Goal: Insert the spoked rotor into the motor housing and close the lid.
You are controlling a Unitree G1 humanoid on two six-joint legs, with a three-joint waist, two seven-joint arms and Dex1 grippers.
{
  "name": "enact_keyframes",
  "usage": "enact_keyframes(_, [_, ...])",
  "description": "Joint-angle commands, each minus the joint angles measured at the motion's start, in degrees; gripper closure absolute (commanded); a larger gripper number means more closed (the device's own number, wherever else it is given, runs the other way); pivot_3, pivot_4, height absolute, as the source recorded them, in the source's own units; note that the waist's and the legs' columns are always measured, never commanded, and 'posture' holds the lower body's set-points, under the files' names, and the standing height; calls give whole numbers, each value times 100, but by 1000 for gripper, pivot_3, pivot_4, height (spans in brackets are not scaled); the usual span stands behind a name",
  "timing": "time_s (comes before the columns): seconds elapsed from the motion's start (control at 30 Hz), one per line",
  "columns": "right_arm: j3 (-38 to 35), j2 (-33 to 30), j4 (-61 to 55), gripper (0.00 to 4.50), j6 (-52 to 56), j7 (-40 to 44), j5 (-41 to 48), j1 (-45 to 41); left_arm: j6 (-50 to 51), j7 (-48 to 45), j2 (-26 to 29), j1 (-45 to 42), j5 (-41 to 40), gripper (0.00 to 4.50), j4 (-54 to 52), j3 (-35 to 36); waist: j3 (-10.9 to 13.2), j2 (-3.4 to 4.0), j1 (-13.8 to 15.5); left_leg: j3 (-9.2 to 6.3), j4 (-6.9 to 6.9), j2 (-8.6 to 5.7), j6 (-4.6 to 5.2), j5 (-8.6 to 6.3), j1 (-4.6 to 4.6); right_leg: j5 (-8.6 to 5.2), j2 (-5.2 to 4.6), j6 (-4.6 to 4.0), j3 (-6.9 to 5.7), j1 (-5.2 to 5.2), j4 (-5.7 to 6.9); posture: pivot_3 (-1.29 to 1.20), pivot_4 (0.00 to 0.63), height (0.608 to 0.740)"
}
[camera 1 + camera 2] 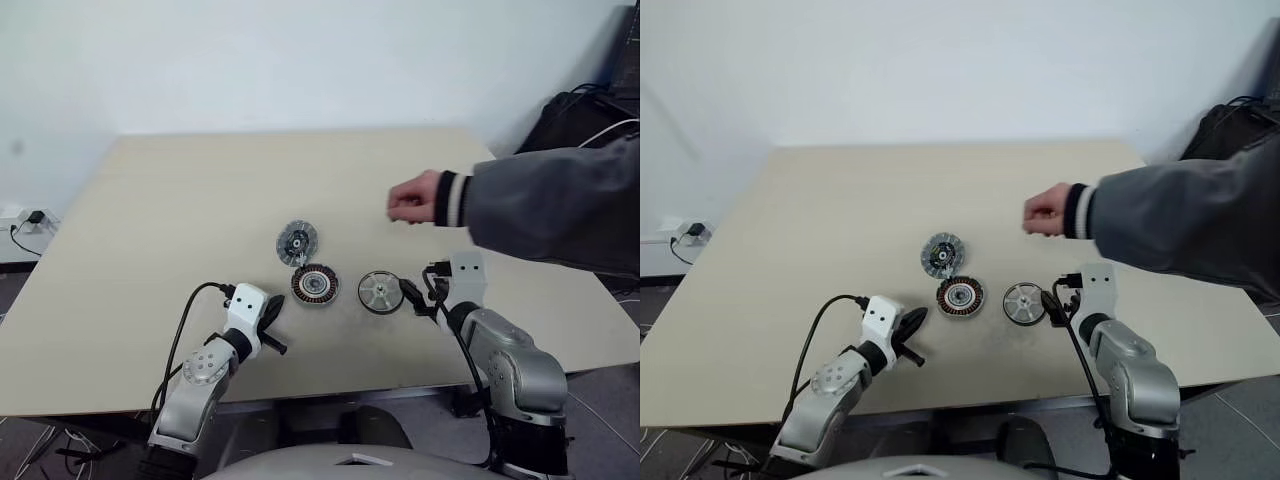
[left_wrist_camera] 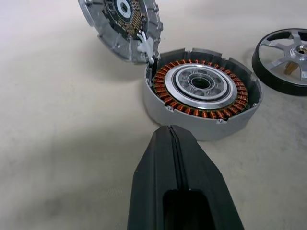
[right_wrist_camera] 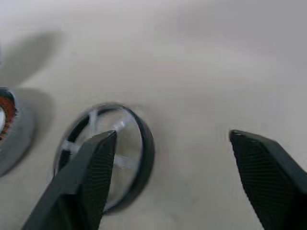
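The motor housing [image 1: 314, 285] sits on the table with its copper windings and silver centre [image 2: 201, 88] facing up. Just behind it lies the lid [image 1: 297, 243], dark centre up, its edge [image 2: 139, 45] against the housing's rim. The spoked rotor [image 1: 380, 292] lies flat to the right of the housing. My left gripper [image 1: 274, 310] is shut and empty, pointing at the housing [image 2: 201, 120] from a short way off. My right gripper [image 3: 172, 135] is open just right of the rotor [image 3: 146, 143], with one finger [image 3: 93, 165] over its near edge and nothing held.
A person's hand [image 1: 415, 198] in a grey sleeve [image 1: 550, 215] reaches in from the right over the table [image 1: 150, 220], behind the rotor. A dark bag [image 1: 575, 120] sits past the table's far right corner. Cables and a plug [image 1: 30, 220] lie at the left.
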Motion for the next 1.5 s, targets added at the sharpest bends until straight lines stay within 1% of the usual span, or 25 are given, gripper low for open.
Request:
enact_keyframes(0.03, [-45, 1, -298, 688, -12, -102, 116, -2, -22, -49, 10, -113, -7, 4500, -124, -19, 1, 2, 0, 0, 0, 0, -3, 2, 0, 0, 0, 0, 0, 0, 0, 0, 0, 740])
enact_keyframes(0.43, [74, -54, -192, 688, -29, -247, 208, -40, -22, -44, 2, -103, 6, 4500, -150, -7, 1, 2, 1, 0, 0, 0, -5, 4, 0, 0, 0, 0, 1, 1, -2, 0, 0, 740])
enact_keyframes(1.5, [239, -165, -7, 688, -104, -263, 270, -132, -35, -26, 44, -125, -2, 4500, -164, 70, 1, 2, 6, 0, 1, -1, -6, 5, 0, 1, 1, 1, 1, 3, -2, 0, 0, 740])
